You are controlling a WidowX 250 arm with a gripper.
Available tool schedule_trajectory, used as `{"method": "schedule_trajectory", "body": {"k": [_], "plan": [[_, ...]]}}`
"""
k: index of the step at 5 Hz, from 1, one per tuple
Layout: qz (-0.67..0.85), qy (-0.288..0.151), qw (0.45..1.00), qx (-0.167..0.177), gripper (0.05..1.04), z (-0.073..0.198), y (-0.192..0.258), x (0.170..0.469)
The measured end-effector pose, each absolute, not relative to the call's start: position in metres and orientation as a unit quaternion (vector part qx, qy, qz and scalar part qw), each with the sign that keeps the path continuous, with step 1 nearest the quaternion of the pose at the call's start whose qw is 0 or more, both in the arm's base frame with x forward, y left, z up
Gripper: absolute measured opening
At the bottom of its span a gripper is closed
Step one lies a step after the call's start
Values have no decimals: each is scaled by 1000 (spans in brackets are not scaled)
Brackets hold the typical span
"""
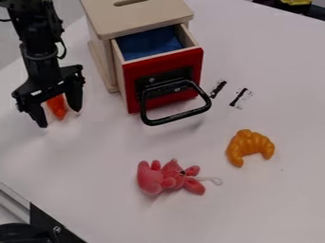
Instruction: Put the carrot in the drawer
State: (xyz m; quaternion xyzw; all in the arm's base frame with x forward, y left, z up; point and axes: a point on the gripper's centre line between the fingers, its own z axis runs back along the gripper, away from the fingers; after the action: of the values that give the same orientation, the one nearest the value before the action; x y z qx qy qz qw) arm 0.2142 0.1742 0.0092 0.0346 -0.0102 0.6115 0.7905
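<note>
In the camera view, the white tabletop (pixel 158 218) has an edge at the upper left, behind the black arm (pixel 42 57), one more edge cutting diagonally at the lower left, and another at the upper right. The wooden box (pixel 136 19) stands near the upper-left edge, and its drawer (pixel 162 78) is pulled out, with red front and blue inside. The black handle (pixel 177 116) of the drawer sticks out over the tabletop. Between this handle and the lower-left edge there is a wide stretch of white surface, and the pink plush toy (pixel 168 178) lies on its inner side, with its thin string pointing toward the croissant (pixel 249 146). This croissant is well apart from the drawer, more to the right; two small dark marks (pixel 240 97) are between them. The pincer (pixel 60 116) hangs beside the box, on the left, with a gap between it and the red front. It is in released state, its two fingers spread wide. The orange carrot (pixel 58 107) is between these fingers, outside the drawer, its upper part hidden by the pincer; whether it touches one finger, I cannot tell.
</note>
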Motion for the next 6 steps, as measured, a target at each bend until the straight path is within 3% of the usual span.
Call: {"method": "schedule_trajectory", "body": {"k": [2, 4, 6], "plan": [[597, -26, 800, 42, 945, 4, 179, 222], [564, -37, 824, 44, 388, 3, 174, 228], [513, -30, 856, 45, 356, 4, 164, 226]]}}
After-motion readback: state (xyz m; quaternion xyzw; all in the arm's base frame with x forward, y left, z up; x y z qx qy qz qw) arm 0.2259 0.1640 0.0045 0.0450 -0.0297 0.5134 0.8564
